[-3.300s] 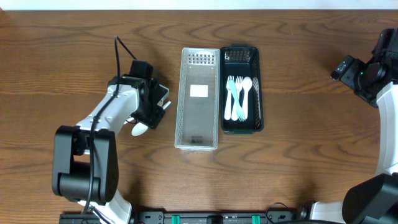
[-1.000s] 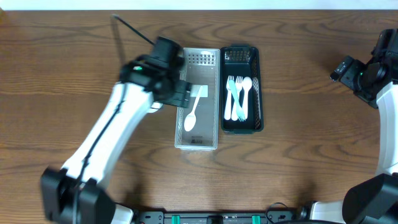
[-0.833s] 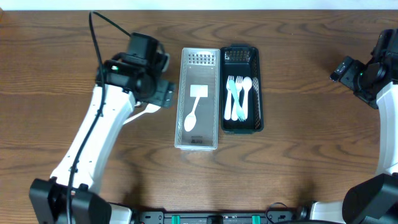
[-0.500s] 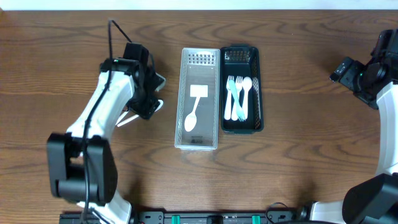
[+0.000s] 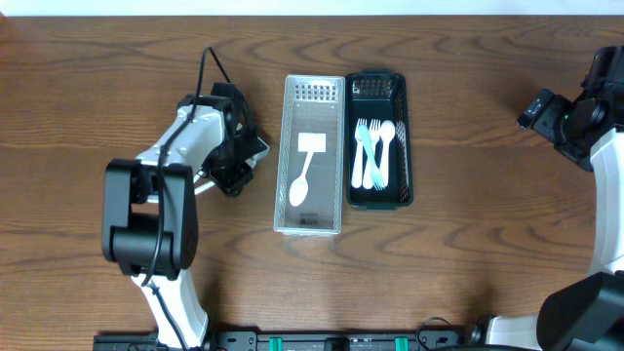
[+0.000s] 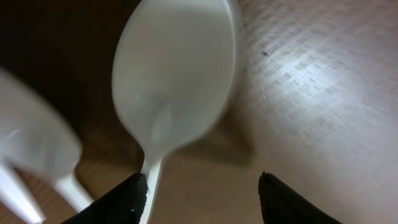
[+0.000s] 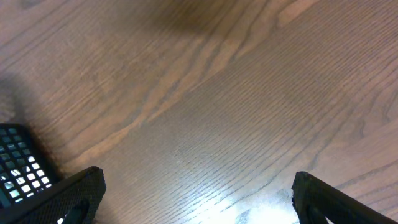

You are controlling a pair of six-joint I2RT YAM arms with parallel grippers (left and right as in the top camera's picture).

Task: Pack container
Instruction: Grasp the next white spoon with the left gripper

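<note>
A white spoon [image 5: 300, 185] lies in the clear mesh tray [image 5: 289, 127] beside a white label. The black tray [image 5: 401, 136] to its right holds white and light-blue forks and spoons [image 5: 372, 154]. My left gripper [image 5: 234, 175] is low over the table left of the clear tray. In the left wrist view it [image 6: 205, 199] is open; a loose white spoon [image 6: 174, 74] lies ahead, its handle running down beside the left fingertip [image 6: 127, 199]. A second white spoon [image 6: 31, 149] lies at the left. My right gripper [image 7: 196, 199] is open and empty over bare wood.
The two trays stand side by side at the table's middle. A corner of the black tray [image 7: 12, 165] shows at the lower left of the right wrist view. The right arm [image 5: 575, 117] is at the far right edge.
The left arm carried a white spoon into the clear tray, let it go, and moved back left and down over the loose spoons. The right arm has not moved.
</note>
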